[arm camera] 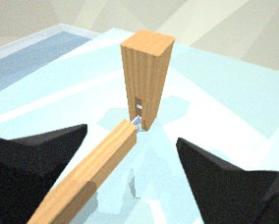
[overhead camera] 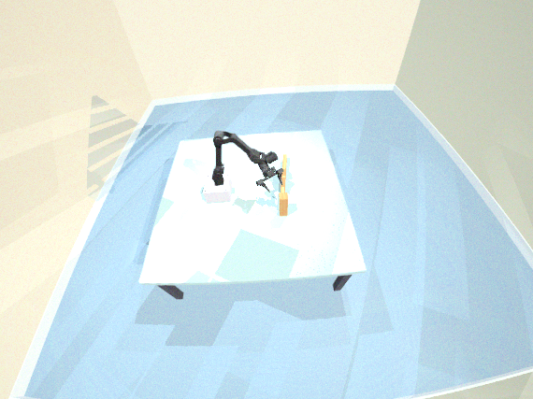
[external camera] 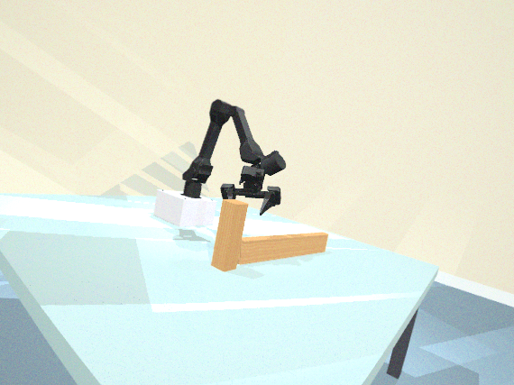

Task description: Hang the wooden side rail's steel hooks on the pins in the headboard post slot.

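Note:
The wooden headboard post (overhead camera: pixel 283 206) (external camera: pixel 229 237) (arm camera: pixel 147 64) stands upright on the table. Its slot shows low on the near face in the wrist view, with a bright pin (arm camera: pixel 139 106) in it. The wooden side rail (overhead camera: pixel 284 163) (external camera: pixel 284 247) (arm camera: pixel 83 182) lies along the table on its narrow edge, its end close to the post's foot. A grey steel hook (arm camera: pixel 136 121) juts from that end towards the slot, below the visible pin; the second hook and the other pin cannot be made out. My gripper (overhead camera: pixel 275 188) (arm camera: pixel 133 135) is open and empty, above the rail near the post.
The arm's white base block (overhead camera: pixel 217 192) (external camera: pixel 184 210) stands on the table (overhead camera: pixel 187 253) (external camera: pixel 270 334), to the left of the post and rail in the top and exterior views. The post rises close beyond the fingers in the wrist view. Table edges lie beyond the rail.

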You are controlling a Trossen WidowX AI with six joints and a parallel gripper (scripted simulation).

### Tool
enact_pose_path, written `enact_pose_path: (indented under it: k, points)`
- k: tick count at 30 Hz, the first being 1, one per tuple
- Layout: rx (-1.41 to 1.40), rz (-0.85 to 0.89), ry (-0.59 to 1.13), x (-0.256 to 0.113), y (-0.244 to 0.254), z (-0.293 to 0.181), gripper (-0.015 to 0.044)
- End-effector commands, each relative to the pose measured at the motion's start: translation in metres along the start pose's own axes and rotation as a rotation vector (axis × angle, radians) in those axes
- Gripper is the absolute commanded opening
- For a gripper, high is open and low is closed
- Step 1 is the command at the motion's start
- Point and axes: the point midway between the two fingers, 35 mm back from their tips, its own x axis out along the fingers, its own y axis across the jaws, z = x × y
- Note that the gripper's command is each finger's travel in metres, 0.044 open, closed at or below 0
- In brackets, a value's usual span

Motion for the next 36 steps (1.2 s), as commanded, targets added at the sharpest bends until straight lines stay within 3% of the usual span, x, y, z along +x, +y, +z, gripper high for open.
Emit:
enact_pose_path:
  k: [1,10,19,27,36]
  points:
    - [-0.006,-0.004,-0.002,0.000,0.001,0.001,0.0440]
    - [-0.619,0.030,0.185,0.010,0.027,0.000,0.0440]
    - [-1.243,0.187,0.377,0.014,0.048,0.000,0.0440]
    - [-1.751,0.444,0.504,0.011,0.060,0.000,0.0440]
    - [-2.239,0.870,0.537,-0.001,0.069,0.003,0.0440]
